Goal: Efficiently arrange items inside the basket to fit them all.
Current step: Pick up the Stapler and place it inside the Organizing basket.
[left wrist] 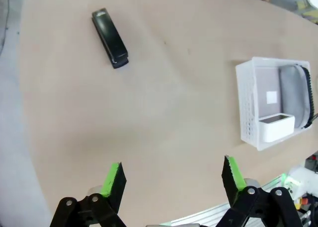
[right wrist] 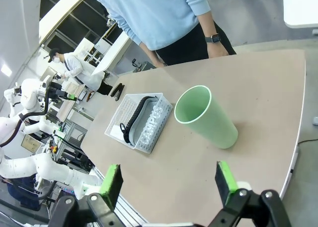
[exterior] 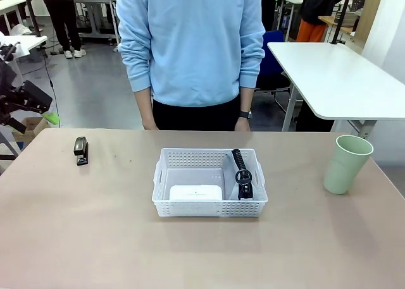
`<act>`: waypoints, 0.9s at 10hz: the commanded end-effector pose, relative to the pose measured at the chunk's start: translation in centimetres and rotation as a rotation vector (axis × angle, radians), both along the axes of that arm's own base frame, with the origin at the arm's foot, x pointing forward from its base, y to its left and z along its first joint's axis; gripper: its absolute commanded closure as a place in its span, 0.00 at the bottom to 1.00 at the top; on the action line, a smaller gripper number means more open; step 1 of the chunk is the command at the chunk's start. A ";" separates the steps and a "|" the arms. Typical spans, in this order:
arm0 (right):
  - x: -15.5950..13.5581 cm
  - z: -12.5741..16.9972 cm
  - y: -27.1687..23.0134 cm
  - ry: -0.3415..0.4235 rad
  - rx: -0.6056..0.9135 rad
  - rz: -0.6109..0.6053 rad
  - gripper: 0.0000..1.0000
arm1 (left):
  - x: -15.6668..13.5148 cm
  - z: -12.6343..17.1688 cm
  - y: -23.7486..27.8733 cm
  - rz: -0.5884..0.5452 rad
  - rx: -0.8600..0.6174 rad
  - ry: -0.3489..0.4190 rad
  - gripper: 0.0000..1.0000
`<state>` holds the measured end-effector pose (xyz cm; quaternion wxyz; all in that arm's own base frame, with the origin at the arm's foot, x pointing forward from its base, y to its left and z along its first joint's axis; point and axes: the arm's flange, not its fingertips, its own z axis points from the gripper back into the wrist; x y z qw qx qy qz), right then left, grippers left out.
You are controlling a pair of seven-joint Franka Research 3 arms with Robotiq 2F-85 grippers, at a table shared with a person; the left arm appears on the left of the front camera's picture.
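The white perforated basket (exterior: 209,183) sits mid-table. Inside it, the white rounded box (exterior: 195,193) lies at the near side and the grey pouch (exterior: 238,173) with its black zipper edge stands on edge along the right wall. The black stapler (exterior: 81,150) lies on the table at the left; the pale green cup (exterior: 346,164) stands upright at the right. My left gripper (left wrist: 172,179) hangs open high above the table, with the stapler (left wrist: 110,38) and basket (left wrist: 274,102) far below. My right gripper (right wrist: 168,180) is open, with the cup (right wrist: 206,116) some way ahead of it.
A person in a light blue sweatshirt (exterior: 190,42) stands at the far edge of the table, arms down. A white table (exterior: 335,77) stands at the back right. Bare tabletop surrounds the basket on all sides.
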<state>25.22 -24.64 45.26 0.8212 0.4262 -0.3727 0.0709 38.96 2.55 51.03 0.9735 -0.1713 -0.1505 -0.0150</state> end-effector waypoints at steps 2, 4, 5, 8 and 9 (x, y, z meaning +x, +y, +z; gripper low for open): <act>0.1 0.2 -0.1 -0.036 0.004 0.004 0.00 | 2.5 -0.2 -1.0 -0.017 0.153 -0.006 0.00; 0.1 0.2 -0.1 -0.036 0.004 0.004 0.00 | 7.4 -1.7 -1.6 -0.103 0.199 -0.008 0.00; 0.1 0.2 -0.1 -0.036 0.004 0.004 0.00 | 9.4 -2.6 -1.7 -0.025 0.229 0.011 0.00; 0.1 0.2 -0.1 -0.036 0.004 0.004 0.00 | 13.4 -6.3 -1.9 0.031 0.223 0.127 0.00; 0.1 0.2 -0.1 -0.036 0.004 0.004 0.00 | 14.9 -8.3 -2.1 0.045 0.220 0.155 0.00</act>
